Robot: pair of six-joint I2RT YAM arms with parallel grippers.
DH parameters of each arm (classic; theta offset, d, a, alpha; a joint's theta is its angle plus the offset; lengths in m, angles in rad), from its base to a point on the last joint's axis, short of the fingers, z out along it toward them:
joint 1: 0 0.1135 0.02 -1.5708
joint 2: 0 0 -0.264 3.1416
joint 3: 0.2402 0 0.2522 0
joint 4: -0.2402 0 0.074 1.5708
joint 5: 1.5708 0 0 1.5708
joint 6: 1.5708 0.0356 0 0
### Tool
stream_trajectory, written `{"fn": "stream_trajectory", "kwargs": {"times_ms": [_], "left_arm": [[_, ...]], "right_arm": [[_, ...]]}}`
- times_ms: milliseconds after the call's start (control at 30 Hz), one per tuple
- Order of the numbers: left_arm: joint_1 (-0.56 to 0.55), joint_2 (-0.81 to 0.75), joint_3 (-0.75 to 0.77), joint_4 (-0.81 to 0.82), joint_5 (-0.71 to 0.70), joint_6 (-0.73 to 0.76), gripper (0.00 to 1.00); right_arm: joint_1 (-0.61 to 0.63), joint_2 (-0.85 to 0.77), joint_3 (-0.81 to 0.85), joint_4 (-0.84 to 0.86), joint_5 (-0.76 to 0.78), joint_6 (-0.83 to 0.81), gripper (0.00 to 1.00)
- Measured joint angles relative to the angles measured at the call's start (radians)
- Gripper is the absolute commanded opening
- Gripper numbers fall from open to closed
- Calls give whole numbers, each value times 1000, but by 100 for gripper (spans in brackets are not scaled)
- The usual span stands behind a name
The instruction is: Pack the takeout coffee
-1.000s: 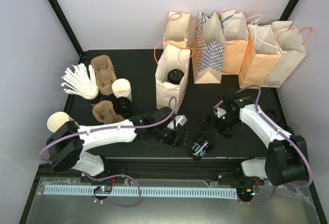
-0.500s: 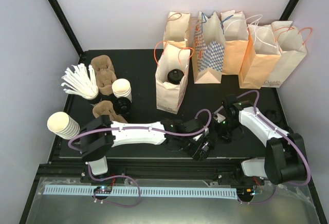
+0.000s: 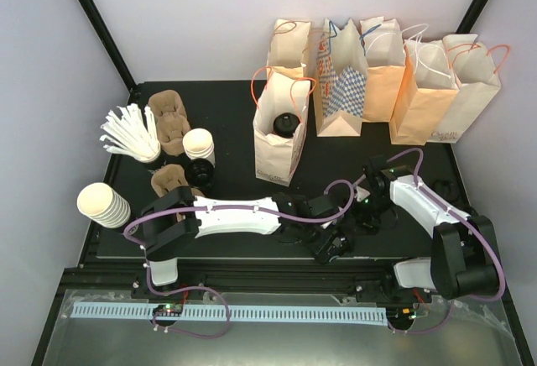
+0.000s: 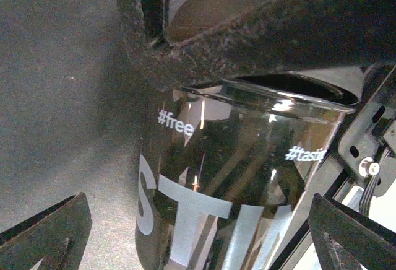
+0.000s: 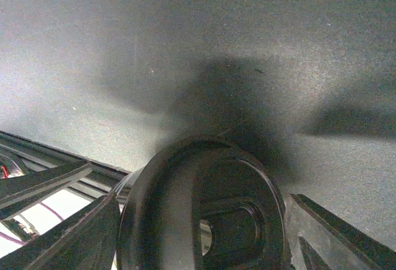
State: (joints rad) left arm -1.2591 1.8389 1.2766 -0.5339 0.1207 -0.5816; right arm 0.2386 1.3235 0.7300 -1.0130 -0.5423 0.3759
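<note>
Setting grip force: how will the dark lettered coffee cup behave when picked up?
The coffee cup shows glossy reflections, so it is probably slippery. Round-sided, it may roll if tipped over. Its black lid looks merely pressed on; squeezing might pop it.

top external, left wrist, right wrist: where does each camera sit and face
top external: above and behind left arm and right arm, both shown; looks down on the table and paper bags.
left wrist: rides the left arm, looks past the left pincer at the lettered side of the takeout coffee.
right wrist: rides the right arm, looks past the right pincer at the black lid.
shared: both wrist views show the takeout coffee.
</note>
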Motion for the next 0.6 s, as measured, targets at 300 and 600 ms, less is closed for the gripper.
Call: {"fn": "stream_trajectory", "kwargs": {"times_ms": [300,600], "left_arm": [[-6,12,0,4,-7,114,99],[-15,-18,-121,205,12,182,93]], "right_arm": [[-1,1,-13,-5,3,6,73],[5,2,-43,23,-52,54,65]]}}
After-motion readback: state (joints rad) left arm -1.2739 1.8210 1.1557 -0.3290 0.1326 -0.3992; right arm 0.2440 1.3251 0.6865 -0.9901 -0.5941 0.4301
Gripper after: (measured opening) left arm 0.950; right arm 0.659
